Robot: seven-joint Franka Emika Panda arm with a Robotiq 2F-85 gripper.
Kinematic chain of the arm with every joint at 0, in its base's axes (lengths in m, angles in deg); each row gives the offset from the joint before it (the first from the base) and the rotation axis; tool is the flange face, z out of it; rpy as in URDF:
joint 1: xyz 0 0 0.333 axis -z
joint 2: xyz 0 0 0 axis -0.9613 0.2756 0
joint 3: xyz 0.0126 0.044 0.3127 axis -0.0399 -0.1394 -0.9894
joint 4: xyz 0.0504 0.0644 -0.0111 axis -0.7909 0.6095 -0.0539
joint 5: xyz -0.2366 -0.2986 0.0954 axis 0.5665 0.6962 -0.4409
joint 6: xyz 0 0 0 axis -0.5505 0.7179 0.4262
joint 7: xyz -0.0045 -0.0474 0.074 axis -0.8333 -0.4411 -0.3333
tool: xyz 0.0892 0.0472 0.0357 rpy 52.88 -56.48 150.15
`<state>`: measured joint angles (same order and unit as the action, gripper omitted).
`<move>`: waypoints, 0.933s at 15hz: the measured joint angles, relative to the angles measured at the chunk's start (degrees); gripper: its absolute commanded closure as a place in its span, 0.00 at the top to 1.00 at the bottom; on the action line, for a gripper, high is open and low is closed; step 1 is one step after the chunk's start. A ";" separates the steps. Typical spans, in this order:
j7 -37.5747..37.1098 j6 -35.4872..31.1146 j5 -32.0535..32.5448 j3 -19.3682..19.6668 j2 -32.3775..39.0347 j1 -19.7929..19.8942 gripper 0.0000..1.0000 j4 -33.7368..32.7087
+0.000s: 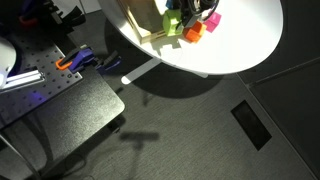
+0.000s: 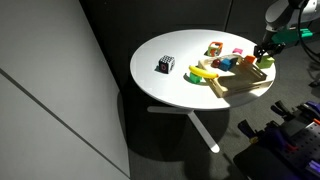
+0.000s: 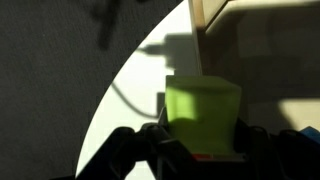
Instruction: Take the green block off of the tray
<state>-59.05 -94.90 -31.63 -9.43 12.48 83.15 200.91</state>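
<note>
Fingers of the gripper are closed tight on the green block. My wrist view shows the block clamped between them, by the tray's wooden rim, above the white table. Only an exterior view shows me a black-and-white cube, well apart from the tray, its pattern too small to read.
</note>
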 measured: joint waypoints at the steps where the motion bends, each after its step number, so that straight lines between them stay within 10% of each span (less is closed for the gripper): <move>1: -0.28 0.00 0.00 0.17 0.59 0.13 0.28 -0.25; 14: -3.33 2.05 -0.83 0.96 4.32 1.25 0.28 -4.37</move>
<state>-62.37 -92.85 -32.46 -8.47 16.80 84.41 196.54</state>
